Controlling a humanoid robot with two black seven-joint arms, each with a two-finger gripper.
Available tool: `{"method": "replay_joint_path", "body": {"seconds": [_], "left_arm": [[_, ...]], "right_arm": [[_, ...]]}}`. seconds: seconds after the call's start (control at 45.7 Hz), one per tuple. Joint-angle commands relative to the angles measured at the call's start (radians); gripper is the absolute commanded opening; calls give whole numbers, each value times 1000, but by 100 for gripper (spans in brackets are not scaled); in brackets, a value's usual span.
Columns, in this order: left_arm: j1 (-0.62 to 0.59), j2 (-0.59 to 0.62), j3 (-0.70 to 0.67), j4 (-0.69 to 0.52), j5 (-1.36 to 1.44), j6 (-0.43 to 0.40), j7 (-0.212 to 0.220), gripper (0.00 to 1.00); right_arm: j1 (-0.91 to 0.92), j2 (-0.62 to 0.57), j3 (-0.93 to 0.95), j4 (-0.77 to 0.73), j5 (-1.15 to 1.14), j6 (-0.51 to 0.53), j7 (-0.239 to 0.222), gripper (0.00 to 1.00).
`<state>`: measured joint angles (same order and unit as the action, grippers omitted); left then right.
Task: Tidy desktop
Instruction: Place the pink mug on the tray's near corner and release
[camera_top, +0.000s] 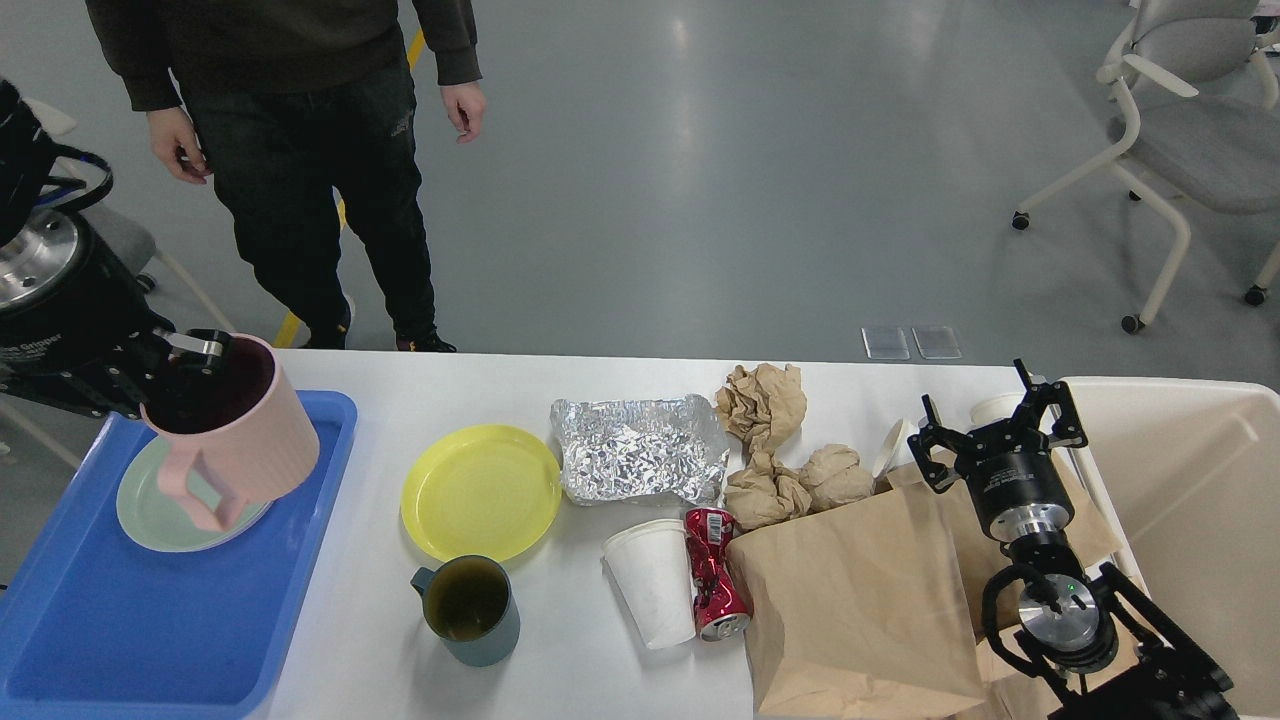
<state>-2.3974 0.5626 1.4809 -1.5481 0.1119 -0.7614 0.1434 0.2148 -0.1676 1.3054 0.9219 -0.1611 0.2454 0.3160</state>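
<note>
1. Bench (560, 680): white, littered centre to right.
2. Blue tray (90, 620): far left, green plate (150, 510) inside.
3. Left end effector (185, 370): clamped on pink mug (240, 440) rim, mug roughly upright, high up, overlapping plate in view; nearer arm.
4. Right end effector (1000, 425): fingers spread, empty, over paper bag (850, 610).

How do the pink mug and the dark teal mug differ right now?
The pink mug is held roughly upright by the left pincer above the blue tray; the teal mug stands upright and free on the desktop. The pink mug looks larger and ribbed, the teal mug smooth. The pink mug's handle faces the camera, the teal mug's points left. Both have one handle.
</note>
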Motion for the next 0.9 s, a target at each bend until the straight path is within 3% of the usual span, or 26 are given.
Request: {"method": "replay_joint_path", "body": {"seconds": [0.0, 0.109, 0.306, 0.459, 0.569, 0.59, 0.634, 0.875], "left_arm": [[188, 134, -27, 135, 106, 36, -1, 0], [357, 232, -96, 259, 176, 39, -2, 0], [688, 404, -382, 442, 345, 40, -25, 1], [958, 413, -548, 623, 416, 43, -142, 2], [1066, 398, -567, 713, 446, 50, -241, 2], [1102, 387, -565, 741, 450, 68, -281, 2], [1124, 379, -564, 761, 450, 86, -306, 2], [1238, 336, -579, 882, 439, 142, -343, 3]], "right_arm": [[0, -1, 0, 0, 0, 0, 0, 100], [0, 0, 0, 0, 0, 0, 0, 100], [0, 0, 0, 0, 0, 0, 0, 100], [0, 0, 0, 0, 0, 0, 0, 100], [0, 0, 0, 0, 0, 0, 0, 100], [0, 0, 0, 0, 0, 0, 0, 100], [0, 0, 0, 0, 0, 0, 0, 100], [0, 0, 0, 0, 0, 0, 0, 100]]}}
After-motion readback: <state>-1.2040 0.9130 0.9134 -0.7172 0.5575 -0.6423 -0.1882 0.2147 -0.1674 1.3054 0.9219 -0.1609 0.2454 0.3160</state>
